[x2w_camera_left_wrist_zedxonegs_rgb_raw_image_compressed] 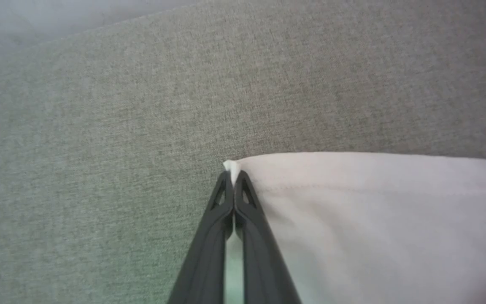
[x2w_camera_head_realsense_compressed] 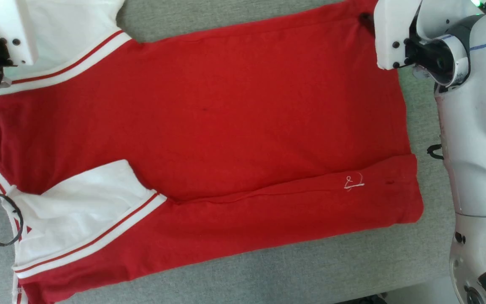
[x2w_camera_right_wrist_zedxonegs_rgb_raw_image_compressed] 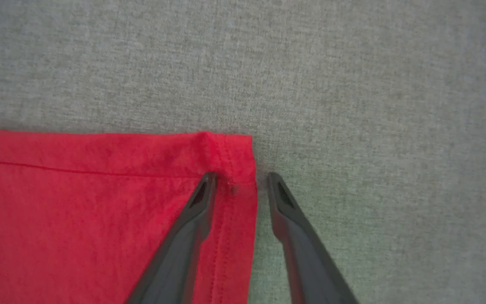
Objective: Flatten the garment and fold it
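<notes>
Grey cloth surface (x2w_camera_head_realsense_compressed: 293,261) bears the garment (x2w_camera_head_realsense_compressed: 226,118), spread centrally; judged light, limp, crease-prone, so take corners. Left gripper (x2w_camera_left_wrist_zedxonegs_rgb_raw_image_compressed: 233,179) pinches sleeve corner (x2w_camera_left_wrist_zedxonegs_rgb_raw_image_compressed: 231,166), 10 o'clock; right gripper (x2w_camera_right_wrist_zedxonegs_rgb_raw_image_compressed: 241,181), jaws parted, straddles hem corner (x2w_camera_right_wrist_zedxonegs_rgb_raw_image_compressed: 234,152), 1 o'clock.

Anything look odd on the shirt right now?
Small white squiggle on the garment, on the folded flap near the hem: loose thread or stitching, cannot tell. Left hand pinches a sleeve corner; right hand is open.
</notes>
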Controlling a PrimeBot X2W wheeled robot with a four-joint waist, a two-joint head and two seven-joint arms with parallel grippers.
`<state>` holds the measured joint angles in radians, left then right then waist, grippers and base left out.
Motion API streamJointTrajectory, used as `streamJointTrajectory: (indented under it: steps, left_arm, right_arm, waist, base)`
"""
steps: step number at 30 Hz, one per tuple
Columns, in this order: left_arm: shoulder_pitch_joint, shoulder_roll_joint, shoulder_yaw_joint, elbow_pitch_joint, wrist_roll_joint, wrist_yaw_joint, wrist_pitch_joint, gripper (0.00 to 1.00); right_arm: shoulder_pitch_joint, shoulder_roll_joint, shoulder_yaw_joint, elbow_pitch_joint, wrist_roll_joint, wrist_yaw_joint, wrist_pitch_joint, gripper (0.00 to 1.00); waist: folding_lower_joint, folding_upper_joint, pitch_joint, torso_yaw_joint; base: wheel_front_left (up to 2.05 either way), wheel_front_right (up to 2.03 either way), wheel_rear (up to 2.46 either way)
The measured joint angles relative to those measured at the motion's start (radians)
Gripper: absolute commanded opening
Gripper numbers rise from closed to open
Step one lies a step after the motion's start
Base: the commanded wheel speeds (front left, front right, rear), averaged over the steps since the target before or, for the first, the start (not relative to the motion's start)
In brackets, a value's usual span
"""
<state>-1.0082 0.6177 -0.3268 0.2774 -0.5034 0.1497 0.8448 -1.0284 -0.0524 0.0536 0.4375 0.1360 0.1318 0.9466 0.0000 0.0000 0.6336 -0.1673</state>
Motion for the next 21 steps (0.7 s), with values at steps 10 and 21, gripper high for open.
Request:
streamJointTrajectory:
  steps: [10,21]
  left_arm:
    - [0.034,-0.021,0.032,0.003,-0.012,-0.026,-0.244,0.0]
    - [0.394,-0.063,0.149,-0.169,-0.096,0.012,-0.546,0.0]
  right_arm:
    - [0.047,0.003,0.012,-0.012,0.009,0.0,-0.179,0.0]
    - [0.339,-0.002,0.02,-0.105,0.048,0.0,-0.575,0.0]
  waist:
    - [0.0001,0.0,-0.031,0.01]
    - [-0.0002,0.0,-0.184,0.022]
  base:
    - [0.0,0.0,0.0]
    - [0.0,0.0,0.0]
